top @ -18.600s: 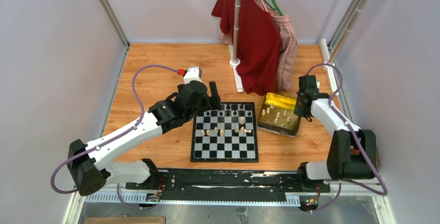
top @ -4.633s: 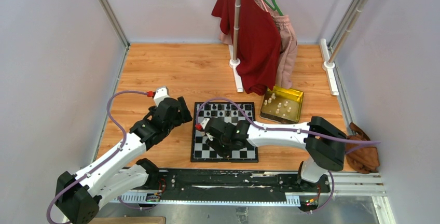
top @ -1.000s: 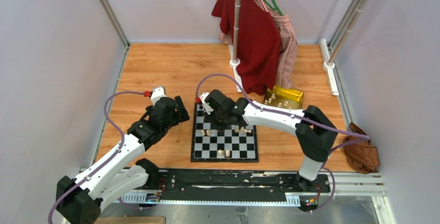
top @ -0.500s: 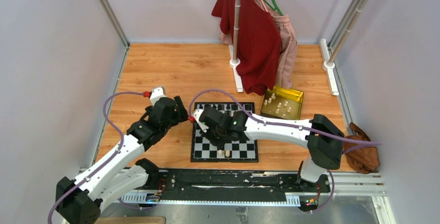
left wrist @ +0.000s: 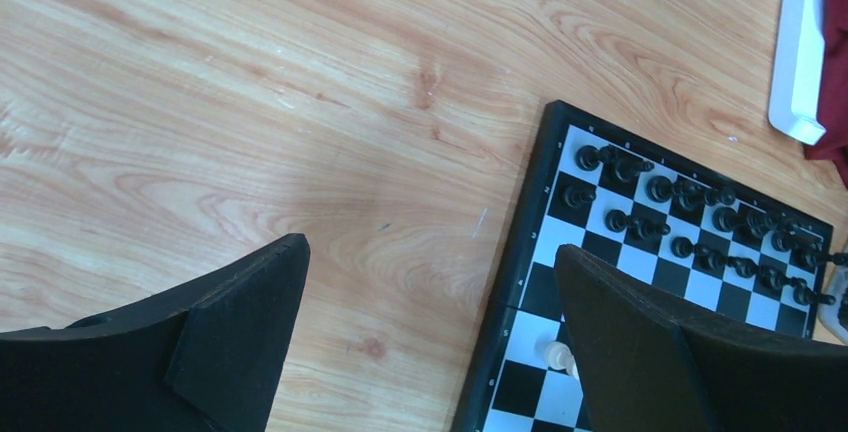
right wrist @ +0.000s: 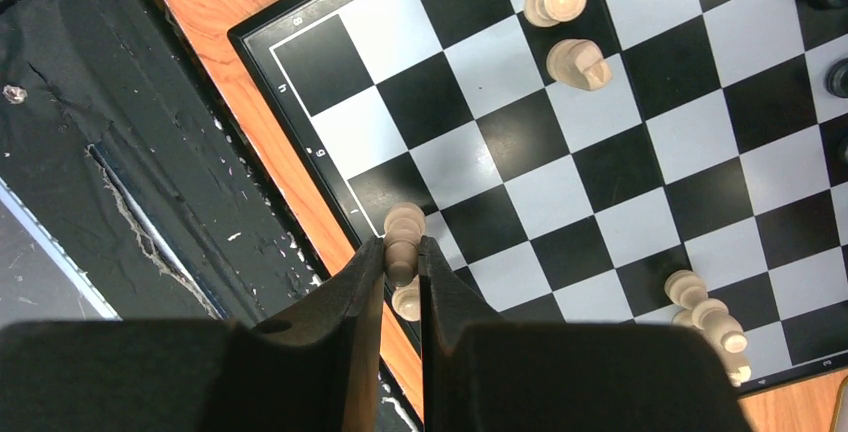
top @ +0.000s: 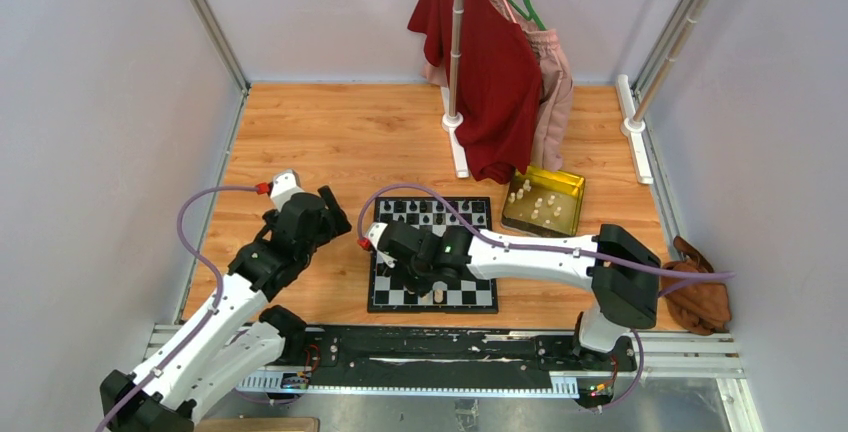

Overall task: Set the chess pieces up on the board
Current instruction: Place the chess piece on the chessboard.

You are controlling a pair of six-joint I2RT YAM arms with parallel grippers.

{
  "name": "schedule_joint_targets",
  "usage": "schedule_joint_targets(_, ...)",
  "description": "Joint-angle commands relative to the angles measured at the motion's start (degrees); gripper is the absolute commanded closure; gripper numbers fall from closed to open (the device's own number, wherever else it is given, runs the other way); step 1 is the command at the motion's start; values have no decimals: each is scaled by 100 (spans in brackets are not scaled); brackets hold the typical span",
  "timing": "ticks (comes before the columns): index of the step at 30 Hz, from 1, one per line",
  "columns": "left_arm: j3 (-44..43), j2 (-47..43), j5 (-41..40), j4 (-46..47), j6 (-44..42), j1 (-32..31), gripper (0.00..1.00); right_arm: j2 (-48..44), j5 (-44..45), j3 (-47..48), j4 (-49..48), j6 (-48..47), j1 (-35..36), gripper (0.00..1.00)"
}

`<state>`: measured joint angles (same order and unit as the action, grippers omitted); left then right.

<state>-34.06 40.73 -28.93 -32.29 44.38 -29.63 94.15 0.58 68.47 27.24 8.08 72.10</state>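
Since your right gripper (right wrist: 403, 252), clamping a cream piece (right wrist: 404, 222), has shifted to the lower edge of the board (top: 478, 290), expect placement; left gripper (left wrist: 430, 248) hangs open

**Bright, even light; blur only at the fingers**

Soft white light falls from above in all three views. In the top view the table (top: 340, 132) is evenly lit, shadows are short and faint, and the tin (top: 543, 201) glints gold. In the left wrist view the wood is sharp, while the left fingers (left wrist: 230, 322) are flat black and soft-edged. In the right wrist view the board (right wrist: 600, 172) is crisp with a mild sheen. The right fingers (right wrist: 350, 337) blur near the lens, and the piece (right wrist: 404, 224) between them is sharp.
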Motion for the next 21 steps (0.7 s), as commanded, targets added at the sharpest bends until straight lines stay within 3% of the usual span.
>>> schedule_joint_targets(1, 12, -103, -47, -121, 50, 245, 0, 159, 122, -29, 115, 82, 169, 95)
schedule_joint_targets(14, 316, -327, 818, -50, -390, 1865, 0, 362, 69, 87, 149, 6, 200, 95)
schedule_joint_targets(21, 463, -354, 1050, 54, -366, 2202, 0, 444, 30, 151, 160, -30, 208, 95)
